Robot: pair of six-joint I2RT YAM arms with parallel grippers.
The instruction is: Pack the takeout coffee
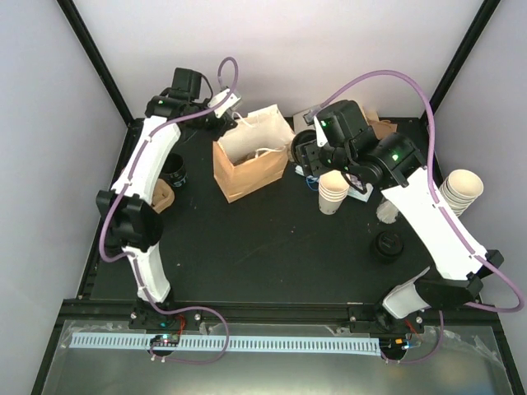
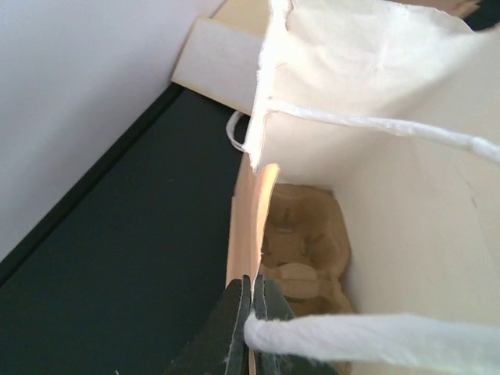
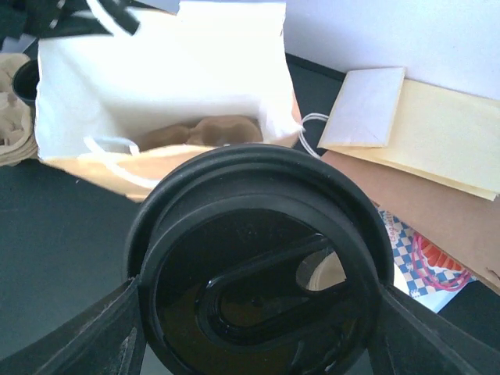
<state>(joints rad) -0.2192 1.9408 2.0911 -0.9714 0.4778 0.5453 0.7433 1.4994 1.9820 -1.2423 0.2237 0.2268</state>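
Jaws of the left gripper (image 2: 251,293) are pinched shut on the far-left rim of the brown paper bag (image 1: 247,169). Those of the right gripper (image 3: 262,332) clamp the takeout coffee (image 3: 250,168) just right of the bag, at the far side of the table (image 1: 272,247). Its black lid (image 3: 258,266) faces the wrist camera, with the long axis running away from it. The lid embossing is unreadable.
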